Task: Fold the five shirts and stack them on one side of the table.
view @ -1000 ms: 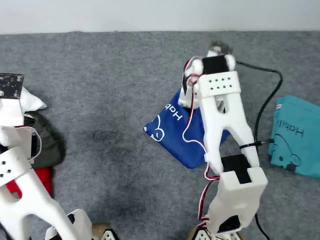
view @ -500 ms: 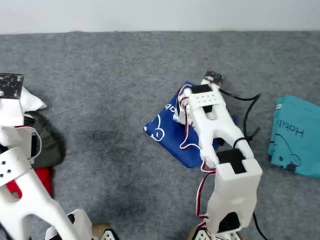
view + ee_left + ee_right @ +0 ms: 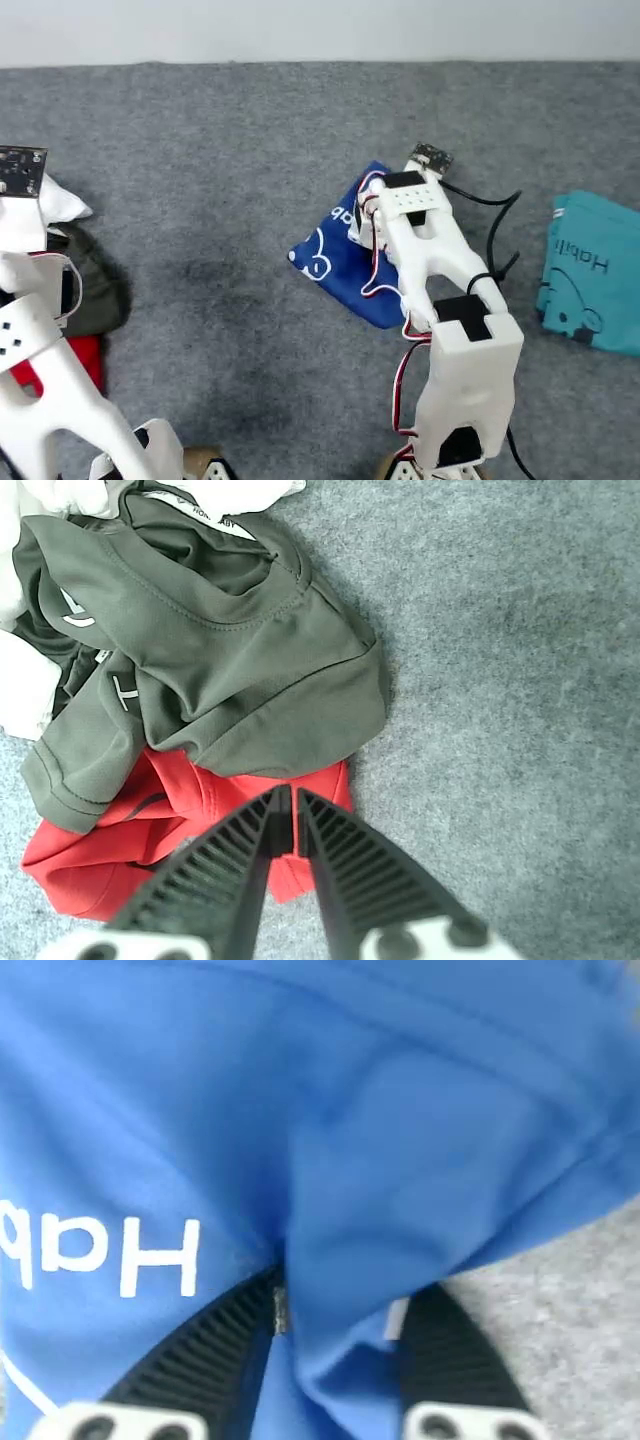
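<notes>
Grey carpeted table (image 3: 220, 200), perhaps white wall (image 3: 300, 30) beyond

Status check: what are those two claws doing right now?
Right end effector closing on blue shirt. Left end effector shut, empty, above red shirt. Teal shirt lies apart from both.

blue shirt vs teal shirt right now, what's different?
Place: the blue shirt lies mid-table under the right arm; the teal shirt lies apart at the high view's right edge, partly cut off.
Contact: a fold of the blue shirt is bunched between the right gripper's fingers; nothing touches the teal shirt.
Colour: deep blue against teal.
Shared: both carry print and lie on the grey table.
</notes>
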Controlling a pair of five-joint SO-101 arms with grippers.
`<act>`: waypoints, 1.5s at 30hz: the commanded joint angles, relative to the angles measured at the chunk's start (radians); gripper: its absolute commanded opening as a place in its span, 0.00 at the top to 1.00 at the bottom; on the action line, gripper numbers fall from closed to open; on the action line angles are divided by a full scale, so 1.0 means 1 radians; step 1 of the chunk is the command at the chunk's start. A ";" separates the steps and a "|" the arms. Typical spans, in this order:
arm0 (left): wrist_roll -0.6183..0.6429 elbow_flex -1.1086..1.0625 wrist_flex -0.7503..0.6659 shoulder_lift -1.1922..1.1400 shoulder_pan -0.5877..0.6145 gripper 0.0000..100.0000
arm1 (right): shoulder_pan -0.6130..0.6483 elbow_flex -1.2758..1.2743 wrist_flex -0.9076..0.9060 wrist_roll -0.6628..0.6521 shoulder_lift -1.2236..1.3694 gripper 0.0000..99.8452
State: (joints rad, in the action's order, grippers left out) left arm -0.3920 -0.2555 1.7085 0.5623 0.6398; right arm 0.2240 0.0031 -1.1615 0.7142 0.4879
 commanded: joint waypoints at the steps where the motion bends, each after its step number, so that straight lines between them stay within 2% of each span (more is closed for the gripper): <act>1: -0.005 0.012 0.006 0.035 0.006 0.99 | -0.038 0.015 -0.005 -0.084 0.053 1.00; 6: -0.005 0.012 0.006 0.035 0.006 0.99 | -0.101 0.017 -0.021 -0.319 0.028 0.99; 14: -0.005 0.013 0.006 0.035 0.006 0.99 | -0.203 0.017 -0.180 -0.545 -0.294 0.99; 21: -0.005 0.013 0.006 0.035 0.006 0.99 | -0.361 0.014 -0.200 -0.985 -0.585 0.99; 23: -0.005 0.013 0.006 0.035 0.006 0.99 | -0.407 0.014 -0.203 -1.071 -0.625 0.99; 29: -0.005 0.013 0.006 0.035 0.005 0.99 | -0.552 0.014 -0.229 -1.206 -0.651 0.99; 36: -0.003 0.013 0.006 0.035 0.002 0.99 | -0.733 0.017 -0.142 -1.339 -0.644 0.99; 45: -0.003 0.013 0.006 0.035 0.002 0.99 | -0.852 0.017 -0.097 -1.415 -0.653 0.99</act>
State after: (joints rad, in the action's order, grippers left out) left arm -0.3920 -0.2555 1.7085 0.5623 0.6398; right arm -0.5923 -0.0138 -1.2766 -0.6774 -0.0982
